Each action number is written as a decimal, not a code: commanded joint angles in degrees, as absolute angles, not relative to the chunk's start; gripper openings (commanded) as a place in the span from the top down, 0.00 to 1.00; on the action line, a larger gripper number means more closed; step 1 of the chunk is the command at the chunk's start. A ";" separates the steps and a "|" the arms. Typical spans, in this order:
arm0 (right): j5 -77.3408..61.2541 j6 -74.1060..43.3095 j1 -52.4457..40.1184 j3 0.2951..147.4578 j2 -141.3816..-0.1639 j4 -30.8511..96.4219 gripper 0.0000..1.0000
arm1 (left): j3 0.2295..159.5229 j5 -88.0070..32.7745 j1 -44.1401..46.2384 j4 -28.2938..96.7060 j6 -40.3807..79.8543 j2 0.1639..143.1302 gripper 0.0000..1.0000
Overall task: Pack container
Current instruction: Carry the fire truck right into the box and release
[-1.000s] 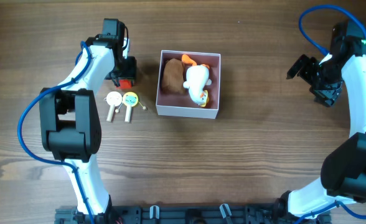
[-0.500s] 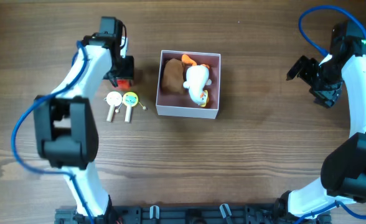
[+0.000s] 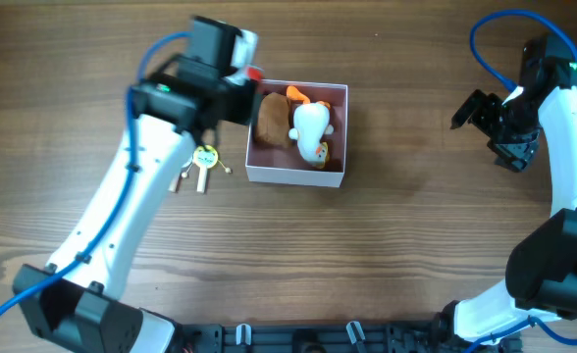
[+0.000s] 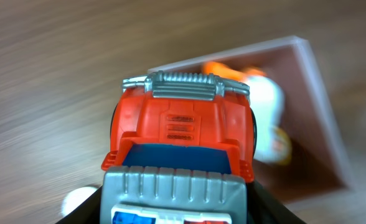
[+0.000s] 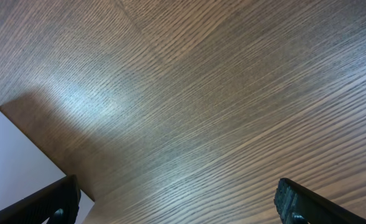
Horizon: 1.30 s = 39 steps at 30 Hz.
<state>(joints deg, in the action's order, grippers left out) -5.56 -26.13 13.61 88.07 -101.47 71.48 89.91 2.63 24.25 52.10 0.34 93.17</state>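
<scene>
The container (image 3: 295, 176) is a square white box with a pink inside, at mid table. In it lie a brown plush (image 3: 270, 118) and a white duck plush (image 3: 310, 127) with orange parts. My left gripper (image 3: 242, 90) is shut on a red and grey toy truck (image 3: 254, 72), held above the container's far left corner. In the left wrist view the truck (image 4: 182, 124) fills the middle between my gripper's (image 4: 177, 213) jaws, with the container (image 4: 307, 87) and the duck (image 4: 267, 106) beyond. My right gripper (image 3: 475, 110) is open and empty, far to the right.
A yellow round rattle toy (image 3: 205, 156) lies left of the container; a second one (image 3: 179, 181) beside it is mostly hidden under my left arm. The right wrist view shows bare wood between my open gripper's (image 5: 177, 205) fingers (image 5: 304, 202).
My left gripper has lifted the red truck from the table left of the container and carried it right, over the container's far left corner. The right arm has not moved.
</scene>
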 commanded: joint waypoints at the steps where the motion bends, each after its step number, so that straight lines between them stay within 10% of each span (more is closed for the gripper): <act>1: -6.07 -26.94 13.52 87.64 -102.26 71.66 0.00 | 90.00 1.52 31.09 52.18 -2.15 95.33 0.60; 5: -6.07 -26.94 13.52 87.64 -102.26 71.66 0.00 | 89.95 1.56 35.27 52.29 -15.84 100.29 0.96; 19: -6.07 -26.94 13.52 87.64 -102.26 71.68 0.00 | 89.95 0.56 36.27 46.87 -44.82 113.06 0.96; 22: -6.07 -26.94 13.52 87.64 -102.26 71.66 0.00 | 89.97 -0.82 36.27 45.87 -44.14 113.03 0.85; 23: -6.09 -26.96 13.52 87.64 -102.26 71.64 0.00 | 89.97 -0.82 36.27 45.82 -43.86 112.97 0.63; 24: -6.09 -26.96 13.52 87.64 -102.26 71.66 0.00 | 90.02 -0.80 36.27 45.84 -42.61 112.79 0.00; 39: -6.07 -26.96 13.52 87.64 -102.26 71.57 0.00 | 90.04 7.18 33.85 54.94 -14.52 91.55 0.00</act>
